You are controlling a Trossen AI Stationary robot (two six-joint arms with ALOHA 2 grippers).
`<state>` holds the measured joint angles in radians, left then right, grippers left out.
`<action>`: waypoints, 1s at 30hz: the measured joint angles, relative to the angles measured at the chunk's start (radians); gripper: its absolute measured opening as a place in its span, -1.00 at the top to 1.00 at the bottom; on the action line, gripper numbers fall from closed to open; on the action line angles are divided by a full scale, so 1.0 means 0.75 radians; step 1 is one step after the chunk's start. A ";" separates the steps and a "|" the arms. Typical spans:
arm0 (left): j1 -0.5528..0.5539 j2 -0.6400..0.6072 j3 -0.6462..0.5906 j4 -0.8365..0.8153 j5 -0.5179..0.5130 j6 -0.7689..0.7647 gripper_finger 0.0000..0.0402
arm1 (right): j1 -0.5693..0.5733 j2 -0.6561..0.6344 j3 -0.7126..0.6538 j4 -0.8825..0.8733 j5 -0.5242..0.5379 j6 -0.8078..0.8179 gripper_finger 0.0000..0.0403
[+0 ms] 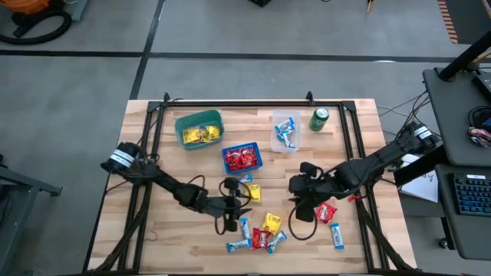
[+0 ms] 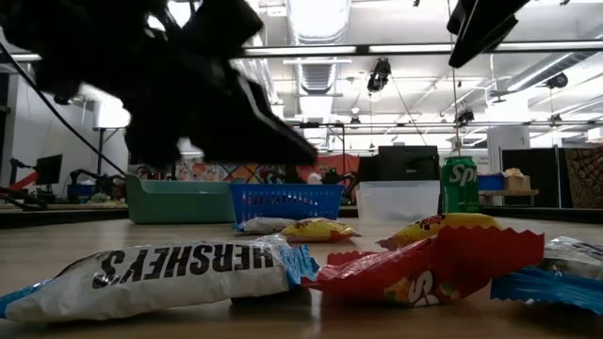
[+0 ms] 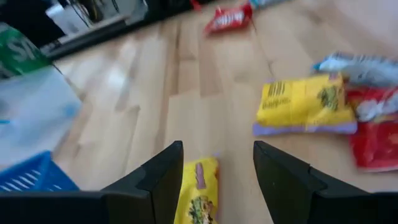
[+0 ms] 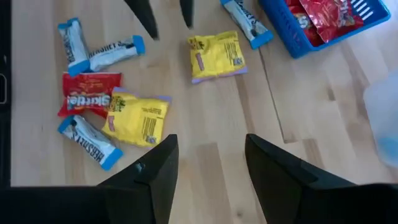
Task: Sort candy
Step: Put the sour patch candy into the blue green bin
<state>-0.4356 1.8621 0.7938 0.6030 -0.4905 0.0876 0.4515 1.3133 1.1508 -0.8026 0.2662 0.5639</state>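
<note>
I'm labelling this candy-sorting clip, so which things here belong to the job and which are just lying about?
Part of the job:
- loose candies on the table
- green basket with yellow candies
- blue basket with red candies
- clear bin with blue-and-white bars
- left end effector and right end effector, both open

Just lying about:
- green can

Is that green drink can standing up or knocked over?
Standing upright. The green can stands on its base in the low view; from above its round top shows.
</note>
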 joint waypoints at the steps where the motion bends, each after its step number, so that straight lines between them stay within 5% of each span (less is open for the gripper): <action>1: 0.005 0.016 0.001 -0.001 0.005 -0.004 0.11 | 0.000 -0.011 -0.022 0.021 -0.001 0.001 0.10; 19: 0.094 0.194 0.005 -0.003 -0.015 -0.240 0.16 | 0.000 -0.024 -0.315 0.389 -0.052 0.073 0.06; 30: 0.089 0.172 0.005 -0.034 0.010 -0.253 0.94 | 0.000 -0.024 -0.320 0.587 -0.040 -0.051 0.07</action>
<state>-0.3685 1.9911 0.7977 0.5776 -0.4833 -0.1024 0.4515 1.2953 0.9108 -0.3623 0.2362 0.5255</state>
